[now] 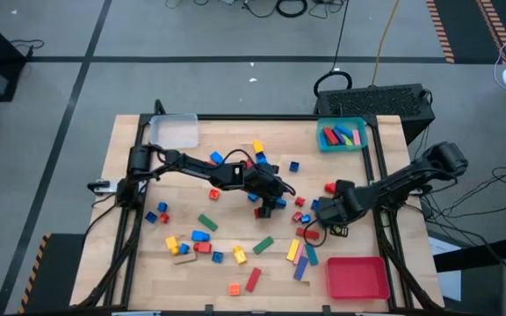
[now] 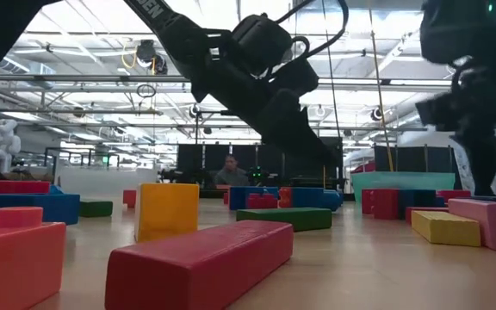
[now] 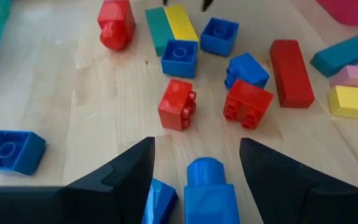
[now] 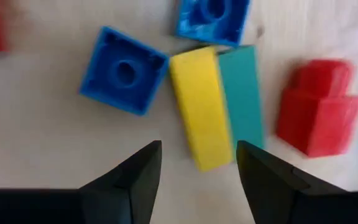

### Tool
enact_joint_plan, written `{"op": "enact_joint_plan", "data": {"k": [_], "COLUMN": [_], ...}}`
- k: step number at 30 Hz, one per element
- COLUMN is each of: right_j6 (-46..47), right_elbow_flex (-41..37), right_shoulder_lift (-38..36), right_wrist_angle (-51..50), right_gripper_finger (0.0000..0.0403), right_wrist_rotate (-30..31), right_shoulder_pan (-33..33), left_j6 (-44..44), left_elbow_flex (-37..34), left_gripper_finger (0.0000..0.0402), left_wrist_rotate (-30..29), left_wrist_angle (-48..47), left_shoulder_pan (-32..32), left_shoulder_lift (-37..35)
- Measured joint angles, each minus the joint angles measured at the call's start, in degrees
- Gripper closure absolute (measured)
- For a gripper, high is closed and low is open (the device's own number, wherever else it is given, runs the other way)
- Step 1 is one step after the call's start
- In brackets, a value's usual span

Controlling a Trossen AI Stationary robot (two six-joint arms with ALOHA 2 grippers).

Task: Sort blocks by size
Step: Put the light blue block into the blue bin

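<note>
Near the surface's middle, I am positioning the right gripper (image 4: 197,171), fingers spread, over a yellow brick (image 4: 202,106); rigid, light, slick plastic, best pinched across its long sides. Left gripper (image 3: 196,171) is straddling a blue brick (image 3: 208,190), fingers spread.

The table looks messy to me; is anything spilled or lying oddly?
Mostly it is loose blocks strewn at all angles over the table, awaiting sorting. Some lie tipped: a red brick rests on its side, studs sideways, and a blue cube lies hollow side up. Nothing looks damaged.

Three trays on the table — clear tray (image 1: 174,132), teal tray (image 1: 321,140), red tray (image 1: 357,277).
</note>
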Motion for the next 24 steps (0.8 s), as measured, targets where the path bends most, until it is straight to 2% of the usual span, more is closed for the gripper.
{"op": "enact_joint_plan", "data": {"k": [4,11,18,24], "right_j6": [-4.3,-11.0,-12.3,-12.5], "right_elbow_flex": [0.0,0.2,0.1,1.5], "right_shoulder_lift": [3.9,8.1,7.9,7.5], "right_wrist_angle": [0.4,5.1,7.6,11.4], "right_gripper_finger": [0.0210,0.0210,0.0213,0.0226], "right_wrist_rotate": [2.9,3.3,3.8,6.8], "right_shoulder_pan": [0.0,-0.5,-3.9,-4.8], "left_j6": [0.0,0.0,0.0,0.0], "left_elbow_flex": [0.0,0.0,0.0,0.0], "left_gripper_finger": [0.0164,0.0164,0.0164,0.0164], "left_wrist_rotate": [-0.1,-0.1,-0.1,-0.1], "left_wrist_angle": [-0.2,-0.4,-0.6,-0.9], "left_shoulder_pan": [0.0,0.0,0.0,0.0], "left_shoulder_lift": [0.0,0.0,0.0,0.0]}}
